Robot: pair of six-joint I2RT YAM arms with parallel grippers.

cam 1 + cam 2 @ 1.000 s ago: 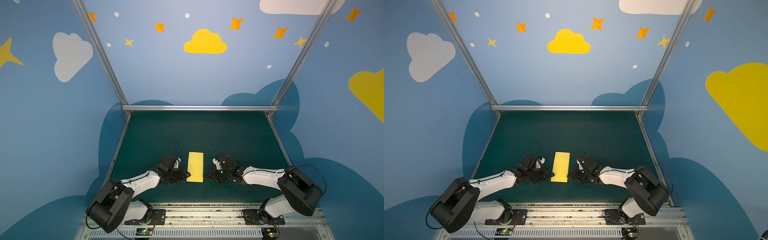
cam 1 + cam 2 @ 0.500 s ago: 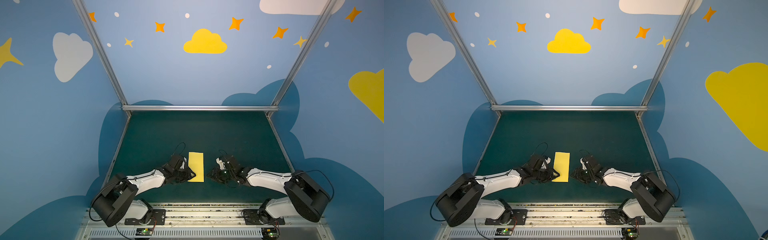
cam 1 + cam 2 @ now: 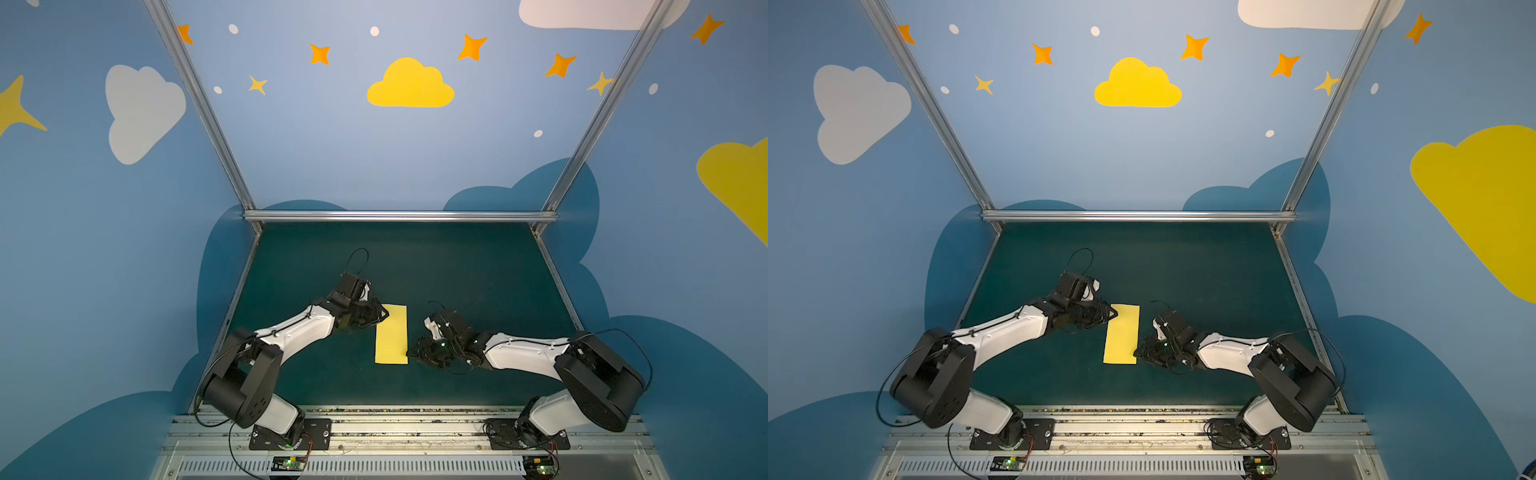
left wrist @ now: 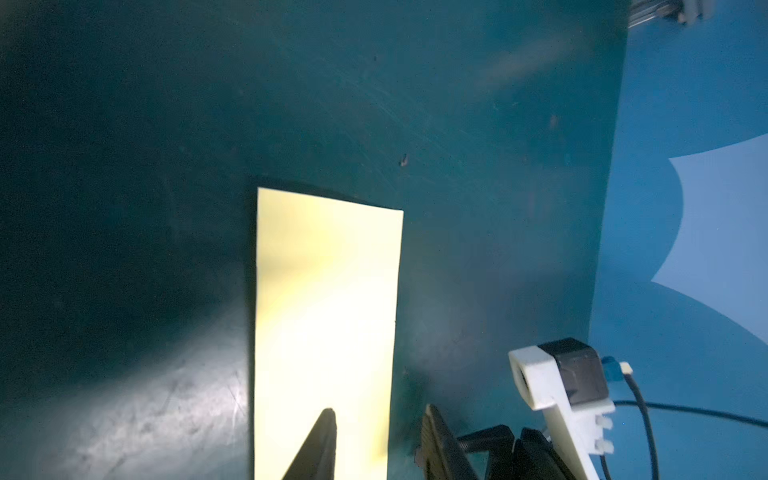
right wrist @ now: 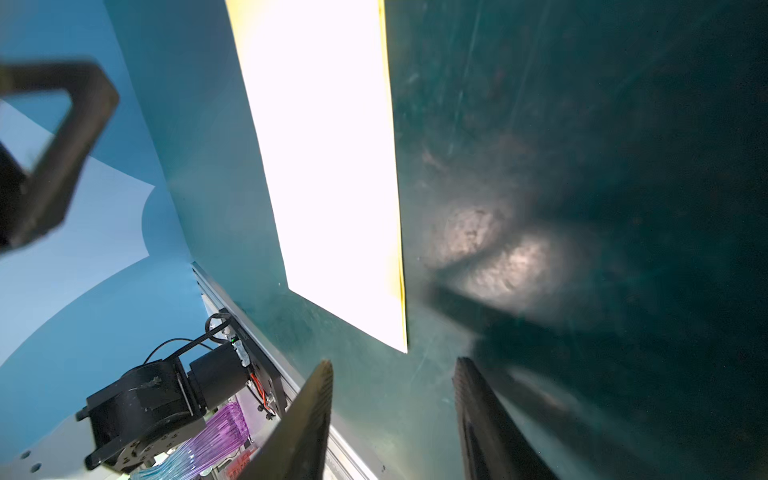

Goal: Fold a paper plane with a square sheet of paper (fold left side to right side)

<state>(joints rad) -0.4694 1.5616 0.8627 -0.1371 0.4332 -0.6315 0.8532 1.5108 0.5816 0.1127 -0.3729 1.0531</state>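
The square sheet of paper [image 3: 391, 334] [image 3: 1121, 334] lies flat on the dark green mat as a narrow pale yellow strip, folded in half lengthwise. No paper plane is in view. My left gripper [image 3: 383, 318] [image 3: 1112, 316] is at the strip's far left corner and open. In the left wrist view [image 4: 378, 432] one finger [image 4: 324, 440] hovers over the paper [image 4: 328, 311] and the other is past its edge. My right gripper [image 3: 412, 353] [image 3: 1139, 353] sits at the near right corner, open. In the right wrist view [image 5: 394, 365] only mat lies between its fingers, just short of the paper [image 5: 328, 166].
The green mat [image 3: 457, 270] is bounded by aluminium frame rails [image 3: 399, 216] and blue painted walls. Both arm bases stand on the metal rail [image 3: 415, 432] at the front. The right arm's white camera mount [image 4: 552, 382] is close beside the left gripper.
My left gripper has moved from the near end of the paper's left edge to its far left corner. The right gripper has barely shifted. The paper lies where it was.
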